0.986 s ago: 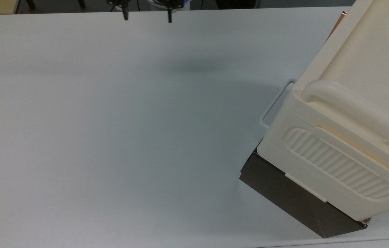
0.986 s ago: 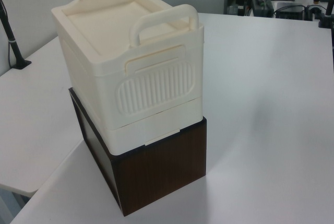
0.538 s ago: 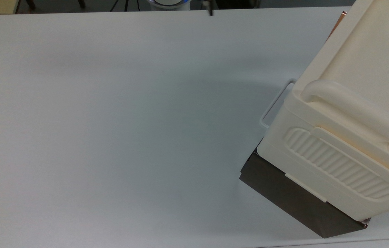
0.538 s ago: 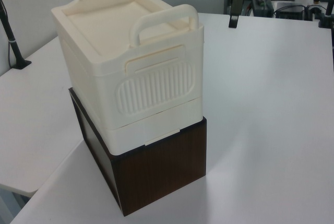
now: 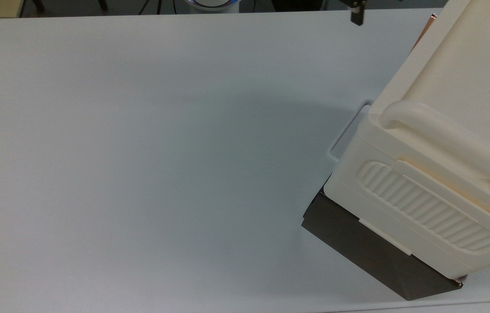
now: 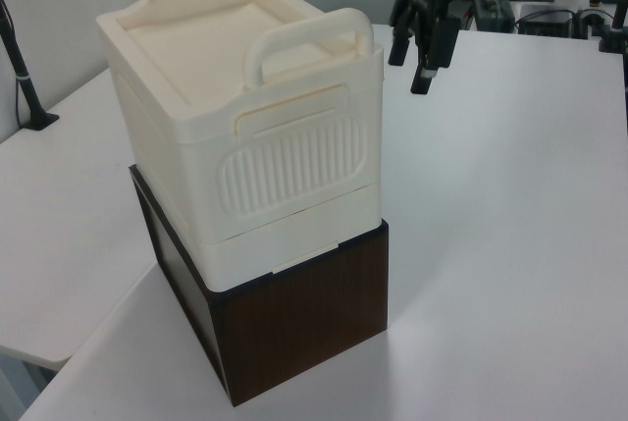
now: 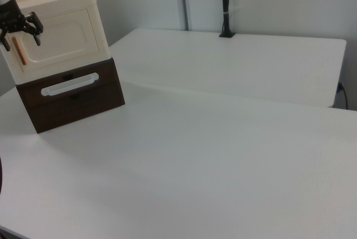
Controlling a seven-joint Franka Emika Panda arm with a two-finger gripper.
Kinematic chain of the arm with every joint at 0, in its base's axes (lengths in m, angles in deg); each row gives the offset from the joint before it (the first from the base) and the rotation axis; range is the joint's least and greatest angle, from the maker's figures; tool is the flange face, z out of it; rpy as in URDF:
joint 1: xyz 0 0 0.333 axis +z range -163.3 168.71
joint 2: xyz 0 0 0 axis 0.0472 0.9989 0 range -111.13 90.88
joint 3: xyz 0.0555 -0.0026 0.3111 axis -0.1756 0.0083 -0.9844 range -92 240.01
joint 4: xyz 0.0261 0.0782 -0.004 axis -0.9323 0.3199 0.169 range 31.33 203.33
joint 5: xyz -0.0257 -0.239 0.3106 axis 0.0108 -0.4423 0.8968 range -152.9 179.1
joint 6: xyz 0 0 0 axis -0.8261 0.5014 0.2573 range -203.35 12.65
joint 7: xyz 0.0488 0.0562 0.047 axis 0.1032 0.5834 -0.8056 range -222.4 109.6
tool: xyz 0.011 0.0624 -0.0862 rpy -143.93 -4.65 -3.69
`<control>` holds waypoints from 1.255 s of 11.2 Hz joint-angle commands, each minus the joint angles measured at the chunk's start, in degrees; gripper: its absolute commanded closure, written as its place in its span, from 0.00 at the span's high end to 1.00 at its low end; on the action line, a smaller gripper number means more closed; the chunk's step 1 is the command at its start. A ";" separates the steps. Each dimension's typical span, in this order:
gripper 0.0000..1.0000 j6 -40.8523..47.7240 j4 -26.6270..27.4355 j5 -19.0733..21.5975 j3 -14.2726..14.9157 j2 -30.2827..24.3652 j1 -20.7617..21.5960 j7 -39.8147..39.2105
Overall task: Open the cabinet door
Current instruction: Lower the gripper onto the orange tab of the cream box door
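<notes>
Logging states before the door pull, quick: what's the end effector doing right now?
End effector: open, holding nothing, in the air beside the cabinet, near the orange handle on the cabinet door.

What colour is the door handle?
Orange, a thin upright bar at the right view's left edge of the cream door. Clearest in the right view.

Cream plastic, smooth and faintly glossy, on the cabinet; ribbed moulding across its side panel. Same smooth cream plastic on the cabinet door, with a small orange bar handle. Dark brown wood-grain finish, slightly sheeny, on the base. Matt white laminate-like surface on the table. Black matt-looking finish on the gripper.
</notes>
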 commanded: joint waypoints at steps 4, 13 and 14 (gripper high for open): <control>0.63 -8.78 -2.73 1.62 0.40 4.40 3.87 -8.05; 0.03 -8.01 -2.38 2.06 0.40 4.58 4.31 -7.97; 0.03 -4.96 -2.20 1.98 0.48 4.32 4.31 -7.97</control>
